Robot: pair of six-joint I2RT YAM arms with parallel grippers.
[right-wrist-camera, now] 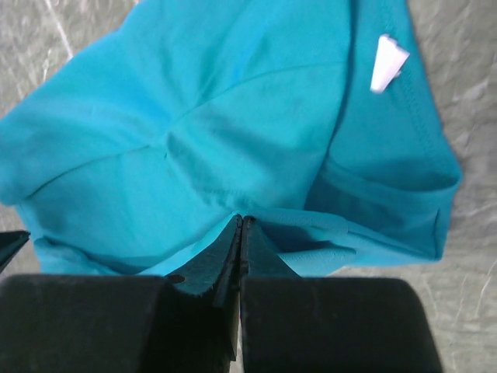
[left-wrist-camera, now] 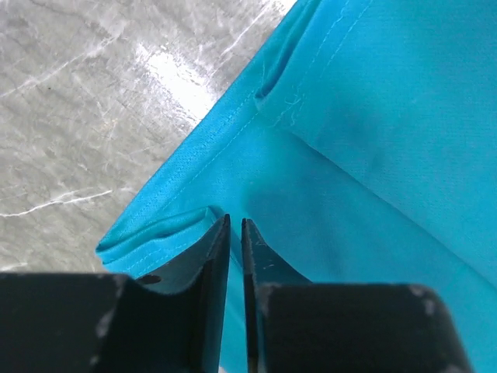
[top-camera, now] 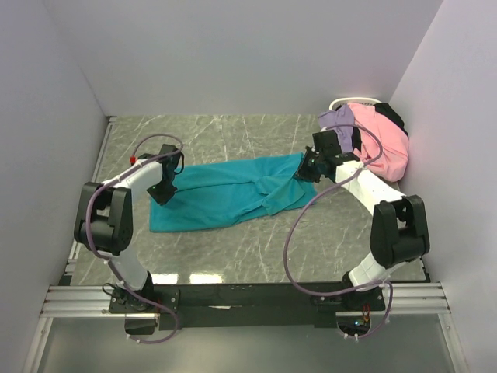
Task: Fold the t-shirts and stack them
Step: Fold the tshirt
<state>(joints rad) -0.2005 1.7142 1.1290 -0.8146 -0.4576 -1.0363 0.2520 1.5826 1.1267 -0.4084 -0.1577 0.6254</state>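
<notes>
The teal t-shirt point(top-camera: 225, 194) lies flat in the middle of the table point(top-camera: 233, 132). Seen from above, it is a long strip that runs from the 9 o'clock side up toward 2 o'clock. It is not folded small yet. Its white tag point(right-wrist-camera: 387, 62) shows near the neck end.

The right gripper point(top-camera: 308, 167) is at the 2 o'clock end of the shirt. Its jaws are pressed tight together, and it looks like they pinch a little bit of the shirt's edge. The cloth bunches up there.

The left gripper point(top-camera: 165, 190) is at the 9 o'clock end, by a corner of the hem. Its jaws are almost together, with a thin gap between them. The tips touch the cloth, but I cannot tell if they hold it.

I think the step now is to get a good hold on both ends so the shirt can be folded. To do it well, the left jaws should close on the hem corner and catch all the layers. Then both ends should lift together, so the shirt stays flat and does not twist. The bunched part by the right gripper needs a soft pull to smooth it.

At 2 o'clock, just beyond the end of the teal shirt, a pink t-shirt point(top-camera: 380, 144), a lavender t-shirt point(top-camera: 335, 118) and a black t-shirt point(top-camera: 392, 116) wait in a heap on a white basket point(top-camera: 353, 100).
</notes>
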